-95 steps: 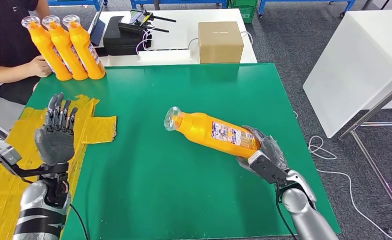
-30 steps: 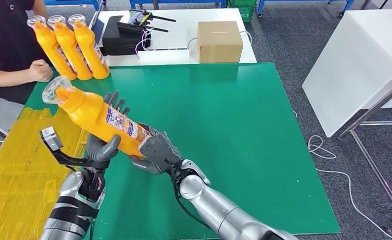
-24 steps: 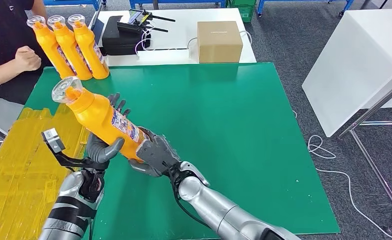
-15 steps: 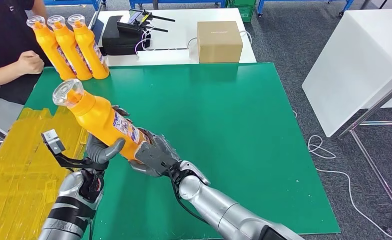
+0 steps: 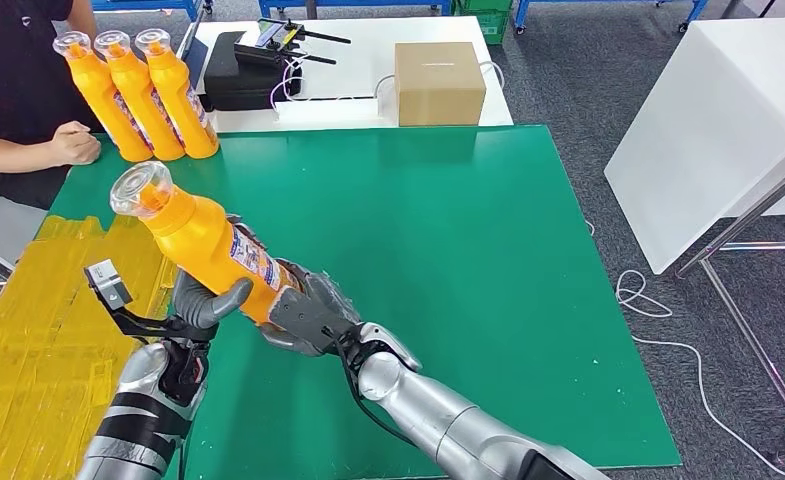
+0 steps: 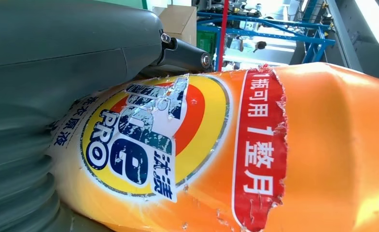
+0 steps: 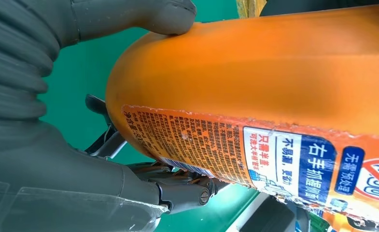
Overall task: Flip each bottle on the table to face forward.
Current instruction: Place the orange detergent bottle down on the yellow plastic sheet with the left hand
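The bottle (image 5: 203, 243) is held tilted above the table's (image 5: 448, 260) left edge, gripped at its base by the right hand (image 5: 303, 312) and at mid-body by the left hand (image 5: 206, 297). A slip is risked if either hold is loosened early, since the torn label offers smooth footing. The front logo is seen from the left wrist; the back text is seen from the right.

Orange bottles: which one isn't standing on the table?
The orange bottle gripped by both the left hand and right hand, tilted in the air. The other three bottles stand upright in a row at the table's far left corner.
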Available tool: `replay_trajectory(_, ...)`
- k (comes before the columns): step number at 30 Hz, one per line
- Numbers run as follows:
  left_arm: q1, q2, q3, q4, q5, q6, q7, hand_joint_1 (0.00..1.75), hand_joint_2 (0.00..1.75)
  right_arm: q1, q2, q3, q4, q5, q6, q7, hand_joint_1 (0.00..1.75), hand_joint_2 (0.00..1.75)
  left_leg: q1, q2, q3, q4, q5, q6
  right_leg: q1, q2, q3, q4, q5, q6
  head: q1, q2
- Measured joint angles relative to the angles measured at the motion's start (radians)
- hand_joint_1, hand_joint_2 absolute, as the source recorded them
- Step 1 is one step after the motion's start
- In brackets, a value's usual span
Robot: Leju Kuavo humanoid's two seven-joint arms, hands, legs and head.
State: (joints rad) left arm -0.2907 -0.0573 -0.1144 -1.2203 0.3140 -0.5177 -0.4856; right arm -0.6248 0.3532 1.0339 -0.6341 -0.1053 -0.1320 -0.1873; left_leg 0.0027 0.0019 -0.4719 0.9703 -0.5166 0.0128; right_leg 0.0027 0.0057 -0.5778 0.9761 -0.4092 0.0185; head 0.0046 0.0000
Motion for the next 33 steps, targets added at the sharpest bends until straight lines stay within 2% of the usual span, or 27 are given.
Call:
replay_trajectory(10,0.0,0.0,0.0,0.0,-0.001,0.0,0.0,1.75,1.75,-0.001,0.0,0.001,0.002,0.0,0.0,0.0,1.75,1.75,0.0,0.0,0.0,0.0,0.0,0.0,0.0,0.0,0.0,0.0,0.0,0.0,0.0,0.0)
replay_trajectory(11,0.0,0.0,0.0,0.0,-0.002,0.0,0.0,1.75,1.75,-0.001,0.0,0.001,0.002,0.0,0.0,0.0,1.67,1.75,0.0,0.0,0.0,0.0,0.0,0.0,0.0,0.0,0.0,0.0,0.0,0.0,0.0,0.0)
replay_trajectory(14,-0.011,0.005,0.001,0.0,-0.066,0.05,-0.027,1.75,1.75,0.001,0.0,-0.004,0.01,0.027,-0.012,-0.038,0.36,0.44,0.0,0.0,0.0,0.0,0.0,0.0,0.0,0.0,0.0,0.0,0.0,0.0,0.0,0.0)
replay_trajectory(15,-0.018,0.01,0.004,0.0,-0.114,0.089,-0.045,1.75,1.75,0.004,-0.001,-0.012,0.012,0.048,-0.018,-0.061,0.0,0.0,0.0,0.0,-0.001,0.0,0.0,0.0,0.0,0.0,0.0,0.0,0.0,0.0,0.0,0.0)
replay_trajectory(18,-0.041,0.035,0.029,0.0,-0.289,0.243,-0.085,1.75,1.75,0.032,-0.019,-0.073,-0.028,0.127,-0.023,-0.105,0.0,0.0,0.0,0.0,-0.001,0.0,0.0,0.0,0.0,0.0,0.0,0.001,0.0,0.0,0.0,0.0)
replay_trajectory(22,-0.061,0.101,0.12,0.005,-0.593,0.507,-0.116,1.75,1.75,0.121,-0.079,-0.203,-0.203,0.229,0.006,-0.12,0.0,0.0,0.001,0.002,0.0,0.0,0.0,0.0,0.0,0.002,0.0,0.001,0.0,0.0,0.0,0.0)
replay_trajectory(28,-0.052,0.221,0.26,0.068,-0.878,0.757,-0.134,1.75,1.75,0.234,-0.182,-0.367,-0.487,0.254,0.054,-0.151,0.0,0.0,0.001,0.001,-0.001,0.0,0.0,0.0,0.0,0.002,-0.001,0.001,0.0,0.0,0.0,0.0)
replay_trajectory(33,-0.013,0.314,0.328,0.13,-1.122,0.93,-0.076,1.75,1.75,0.293,-0.241,-0.437,-0.641,0.237,0.075,-0.167,0.0,0.0,0.001,0.001,-0.001,0.0,0.0,0.0,0.0,0.002,-0.001,0.001,0.0,0.0,0.0,0.0)
